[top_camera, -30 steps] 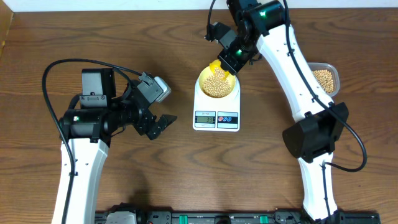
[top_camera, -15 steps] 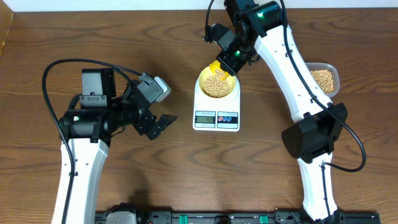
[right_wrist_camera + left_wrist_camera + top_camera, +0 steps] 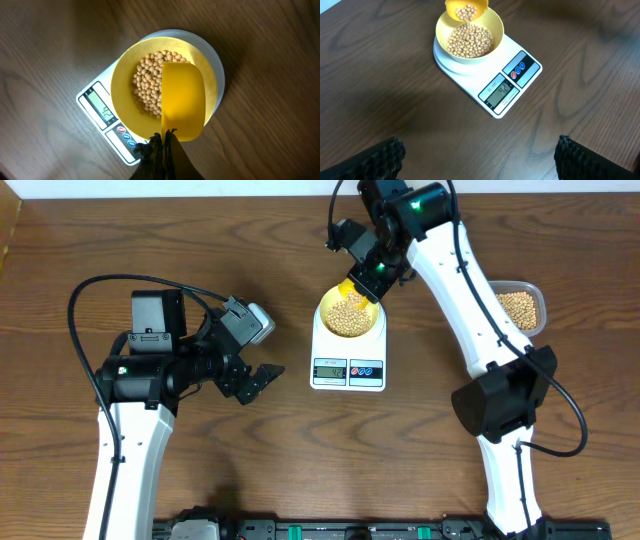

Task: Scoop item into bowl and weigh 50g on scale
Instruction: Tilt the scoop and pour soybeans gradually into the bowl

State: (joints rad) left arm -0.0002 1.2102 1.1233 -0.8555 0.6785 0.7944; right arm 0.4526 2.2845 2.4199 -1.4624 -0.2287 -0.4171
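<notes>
The pale yellow-green bowl (image 3: 350, 313) sits on the white scale (image 3: 349, 365) and holds many tan beans (image 3: 349, 316). My right gripper (image 3: 372, 275) is shut on the handle of a yellow scoop (image 3: 183, 102), tilted over the bowl's far rim. In the left wrist view the scoop (image 3: 466, 8) still holds some beans above the bowl (image 3: 491, 25). In the right wrist view the bowl (image 3: 120, 95), beans (image 3: 147, 85) and scale (image 3: 115, 141) lie under my gripper (image 3: 164, 137). My left gripper (image 3: 262, 377) is open and empty, left of the scale (image 3: 512, 82).
A clear plastic tub (image 3: 523, 307) with more beans stands at the right, behind my right arm. The scale's display (image 3: 330, 370) is lit; its digits read about 42. Bare wooden table lies around the scale.
The right gripper and scoop have stayed in place over the bowl. The left arm has not moved.
</notes>
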